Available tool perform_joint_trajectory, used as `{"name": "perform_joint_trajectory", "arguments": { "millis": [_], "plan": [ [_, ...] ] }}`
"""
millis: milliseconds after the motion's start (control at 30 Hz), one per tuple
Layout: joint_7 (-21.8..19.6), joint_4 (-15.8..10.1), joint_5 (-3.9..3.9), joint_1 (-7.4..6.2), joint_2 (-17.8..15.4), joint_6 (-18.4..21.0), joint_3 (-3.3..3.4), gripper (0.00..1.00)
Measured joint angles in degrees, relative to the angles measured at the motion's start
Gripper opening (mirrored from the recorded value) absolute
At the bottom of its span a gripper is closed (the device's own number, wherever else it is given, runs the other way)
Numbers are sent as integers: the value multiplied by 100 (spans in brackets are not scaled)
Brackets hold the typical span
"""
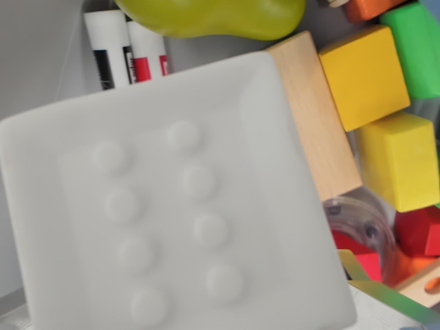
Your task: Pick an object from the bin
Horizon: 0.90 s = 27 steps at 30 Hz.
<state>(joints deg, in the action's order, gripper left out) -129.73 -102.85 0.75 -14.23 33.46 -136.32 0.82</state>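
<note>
Bin crowded: white dish (172, 206) fills view (end effector unseen).

A dimpled tray (172, 213) lies nearest, markers (127, 48) beyond it, blocks (375, 110) to its right.

White tray (172, 206): smooth, semi-matt plastic with a soft sheen and raised round bumps. Pear-shaped item (213, 15): yellow-green, smooth, glossy. Two markers (127, 51): glossy white plastic barrels with printed black and red labels. Long block (317, 117): bare, matt wood with visible grain. Yellow blocks (364, 75), green block (416, 48) and red blocks (419, 230): painted, smooth, satin finish. Clear piece (361, 223): transparent, glossy plastic.
</note>
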Motion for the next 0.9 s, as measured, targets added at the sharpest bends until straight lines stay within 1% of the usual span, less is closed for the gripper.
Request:
{"name": "perform_joint_trajectory", "arguments": {
  "millis": [367, 633, 900],
  "plan": [
    [0, 24, 0, 0, -440, 464, 5, 0],
    [-2, 119, -2, 0, -726, 841, 8, 0],
    [-8, 272, -4, 0, -970, 1239, 11, 0]
  ]
}}
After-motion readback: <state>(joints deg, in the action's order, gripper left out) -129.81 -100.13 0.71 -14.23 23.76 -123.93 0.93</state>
